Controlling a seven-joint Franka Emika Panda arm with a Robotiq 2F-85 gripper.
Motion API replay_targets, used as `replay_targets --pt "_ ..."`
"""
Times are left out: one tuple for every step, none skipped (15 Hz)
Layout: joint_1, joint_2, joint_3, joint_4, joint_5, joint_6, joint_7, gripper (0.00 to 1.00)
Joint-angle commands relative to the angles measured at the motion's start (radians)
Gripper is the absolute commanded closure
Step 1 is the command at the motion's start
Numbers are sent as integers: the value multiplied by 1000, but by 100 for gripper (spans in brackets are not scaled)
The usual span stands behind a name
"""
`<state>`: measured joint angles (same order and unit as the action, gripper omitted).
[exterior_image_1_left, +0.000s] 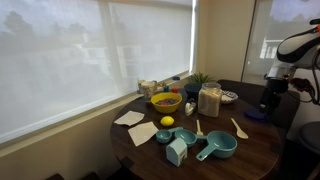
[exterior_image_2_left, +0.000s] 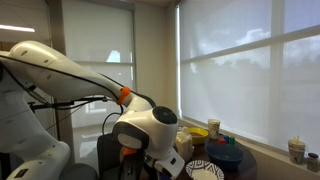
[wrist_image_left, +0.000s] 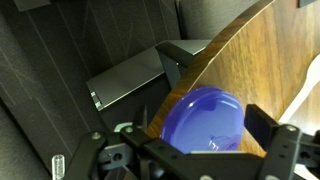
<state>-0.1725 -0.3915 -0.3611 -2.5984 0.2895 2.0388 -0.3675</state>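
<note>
Round wooden table (exterior_image_1_left: 255, 150) by the window; goods clustered toward the middle, likely so everything stays within the arm's reach

Far left: two paper napkins (exterior_image_1_left: 135, 125), flat, near the rim, kept apart from the food

Next: yellow bowl (exterior_image_1_left: 165, 101) with a lemon (exterior_image_1_left: 167, 122) just in front of it. Pale blue carton (exterior_image_1_left: 177, 151) stands upright beside the teal measuring cups (exterior_image_1_left: 216, 147), which lie open side up

Centre-right: jar (exterior_image_1_left: 209, 100) of pale grain, upright. Pale spoon (exterior_image_1_left: 240, 128) lies flat on the wood past it

Right edge: blue dish (exterior_image_1_left: 254, 115) sits alone near the rim closest to the arm, well apart from the cluster. An easy spot to come at from above, I judge

Gripper (exterior_image_1_left: 270, 98) hangs over that dish

Wrist view, from the left: dark flat box (wrist_image_left: 125, 80) lower down beyond the table edge, then the blue dish (wrist_image_left: 205, 118) just inside the edge. Jaws are spread to their widest and hold nothing. The dish lies below, centred between the two fingers (wrist_image_left: 275, 140), one on either side. The spread looks matched to the dish's width. Whether the fingertips touch dish or table: cannot tell
</note>
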Motion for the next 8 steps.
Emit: replay_targets --pt "5 6 4 -30 63 92 -33 0" --pt "8 8 4 -35 72 107 -32 0" --pt "11 9 4 -41 79 122 -33 0" --pt "14 12 2 -44 82 122 -39 0" --pt "17 14 0 -47 90 125 -44 0" --pt "18 18 0 -49 93 122 -47 0" --pt "17 20 1 -51 97 123 -50 0" --pt "17 22 1 -52 101 120 -51 0"
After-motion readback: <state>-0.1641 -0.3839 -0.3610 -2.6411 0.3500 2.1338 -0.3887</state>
